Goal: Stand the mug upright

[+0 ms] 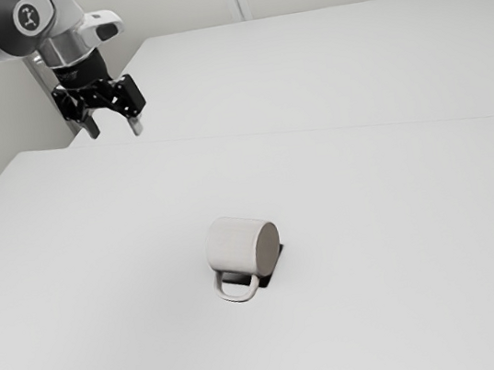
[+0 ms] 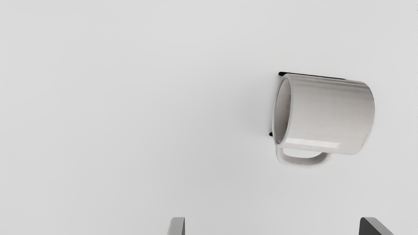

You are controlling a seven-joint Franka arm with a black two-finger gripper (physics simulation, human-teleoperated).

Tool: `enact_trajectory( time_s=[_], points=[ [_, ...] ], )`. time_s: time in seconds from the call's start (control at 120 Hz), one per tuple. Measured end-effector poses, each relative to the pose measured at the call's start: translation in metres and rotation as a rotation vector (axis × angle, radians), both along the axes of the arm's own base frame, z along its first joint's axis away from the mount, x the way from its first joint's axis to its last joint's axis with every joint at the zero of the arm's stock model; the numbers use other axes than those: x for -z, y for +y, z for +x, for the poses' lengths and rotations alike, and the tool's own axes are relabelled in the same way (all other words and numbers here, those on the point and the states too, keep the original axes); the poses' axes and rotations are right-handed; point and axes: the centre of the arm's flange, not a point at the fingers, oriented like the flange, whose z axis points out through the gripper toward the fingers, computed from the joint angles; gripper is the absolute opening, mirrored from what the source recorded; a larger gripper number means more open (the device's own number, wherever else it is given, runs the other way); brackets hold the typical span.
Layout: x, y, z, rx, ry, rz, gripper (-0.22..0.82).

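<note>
"Two fingers (image 2: pixel 375 222) stand wide apart on my gripper (image 1: pixel 115 130), which is released and raised above the table (image 1: pixel 380 267), toward the exterior view's upper left."

"Where is the mug (image 1: pixel 237 245) from there?"

"Well apart from my gripper and lower down, lying on its side on the table. It is pale and plain."

"Which way does it face?"

"Its base is turned to the exterior view's right. The wrist view looks partly into the mouth (image 2: pixel 282 114), and the handle (image 2: pixel 303 162) juts from the side of the body nearer my fingers."

"And around it?"

"Dark, thin shapes (image 1: pixel 276 266) show at the mug's edge, against the tabletop; I can't tell what they are. Farther back is another white surface (image 1: pixel 322 62)."
</note>
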Motion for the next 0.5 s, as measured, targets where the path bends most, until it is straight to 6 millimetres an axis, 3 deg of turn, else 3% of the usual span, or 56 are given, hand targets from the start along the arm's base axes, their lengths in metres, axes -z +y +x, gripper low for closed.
enact_trajectory(
  time_s=[0.175,0.317,0.5],
  points=[
    [0.004,-0.003,-0.005,0.002,-0.001,-0.004,0.58],
    [0.02,-0.003,-0.016,-0.001,0.002,-0.033,0.58],
    [0.053,0.015,-0.016,-0.032,-0.004,-0.112,0.57]
  ],
)
